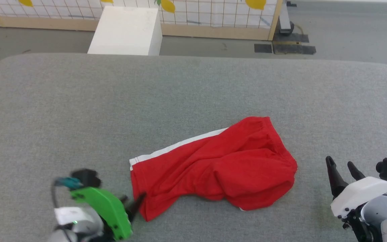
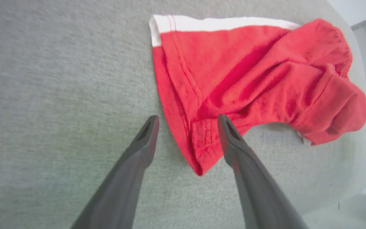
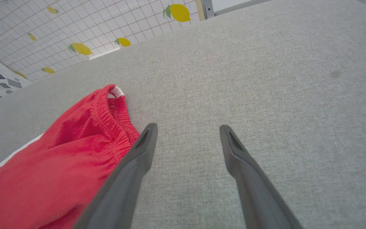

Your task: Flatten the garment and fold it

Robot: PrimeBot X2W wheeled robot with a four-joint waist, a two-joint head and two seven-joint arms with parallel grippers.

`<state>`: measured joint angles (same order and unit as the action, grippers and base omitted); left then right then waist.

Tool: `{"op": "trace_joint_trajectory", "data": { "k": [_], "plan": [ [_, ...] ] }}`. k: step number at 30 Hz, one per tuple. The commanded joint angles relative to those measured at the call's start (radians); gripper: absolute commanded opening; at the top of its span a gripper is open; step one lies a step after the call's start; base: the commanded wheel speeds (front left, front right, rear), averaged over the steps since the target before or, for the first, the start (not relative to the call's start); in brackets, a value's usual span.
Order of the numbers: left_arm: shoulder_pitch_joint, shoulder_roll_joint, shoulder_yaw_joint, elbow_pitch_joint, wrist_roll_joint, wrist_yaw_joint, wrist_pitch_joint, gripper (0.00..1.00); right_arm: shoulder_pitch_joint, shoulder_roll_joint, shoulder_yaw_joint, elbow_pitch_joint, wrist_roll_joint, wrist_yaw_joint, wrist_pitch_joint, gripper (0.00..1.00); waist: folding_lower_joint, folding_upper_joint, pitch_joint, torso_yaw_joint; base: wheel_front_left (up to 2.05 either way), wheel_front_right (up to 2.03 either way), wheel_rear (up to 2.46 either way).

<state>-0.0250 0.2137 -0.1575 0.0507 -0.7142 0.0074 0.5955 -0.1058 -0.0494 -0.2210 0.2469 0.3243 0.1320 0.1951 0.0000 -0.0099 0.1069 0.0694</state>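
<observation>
Close in front on the soft grey table [image 1: 79, 111], the red garment [image 1: 220, 168], bunched and wrinkly, with a white stripe along its far edge and a puffy, stretchy waist at the right end. At its near left corner, the left gripper [image 2: 187, 122], fingers wide apart with the hem corner between them, pinching nothing; just beside the waist, the right gripper [image 3: 187, 128], also wide apart over bare table, nothing in it. Farther back, past the table, a white box [image 1: 126, 30] and a tiled wall [image 1: 213, 13].

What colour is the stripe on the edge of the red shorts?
White. The stripe on the shorts shows best in the left wrist view.
</observation>
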Motion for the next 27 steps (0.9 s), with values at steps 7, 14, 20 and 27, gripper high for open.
{"op": "trace_joint_trajectory", "data": {
  "k": [7, 14, 20, 27],
  "plan": [
    [-0.149, 0.087, -0.009, -0.034, 0.106, 0.014, 0.006, 1.00, 0.013, -0.001, 0.000, -0.004, 0.004, -0.001, 0.004, 1.00, 0.0000, 0.0099, -0.002, 0.000, 0.00, 0.00, 0.00],
    [-0.319, 0.106, -0.127, 0.164, 0.197, -0.037, 0.078, 1.00, -0.004, -0.001, 0.013, -0.012, 0.011, -0.001, 0.005, 1.00, 0.0000, 0.0099, 0.037, -0.045, 0.00, 0.00, 0.00],
    [-0.366, 0.111, -0.151, 0.353, 0.225, -0.040, 0.077, 1.00, -0.003, -0.001, 0.013, -0.012, 0.011, -0.001, -0.003, 1.00, 0.0000, 0.0099, 0.067, -0.090, 0.00, 0.00, 0.00],
    [-0.335, 0.077, -0.157, 0.457, 0.169, -0.079, 0.066, 0.00, 0.008, -0.001, -0.008, -0.016, 0.007, -0.001, -0.012, 1.00, 0.0000, 0.0099, 0.077, -0.090, 0.00, 0.00, 0.00]
  ]
}}
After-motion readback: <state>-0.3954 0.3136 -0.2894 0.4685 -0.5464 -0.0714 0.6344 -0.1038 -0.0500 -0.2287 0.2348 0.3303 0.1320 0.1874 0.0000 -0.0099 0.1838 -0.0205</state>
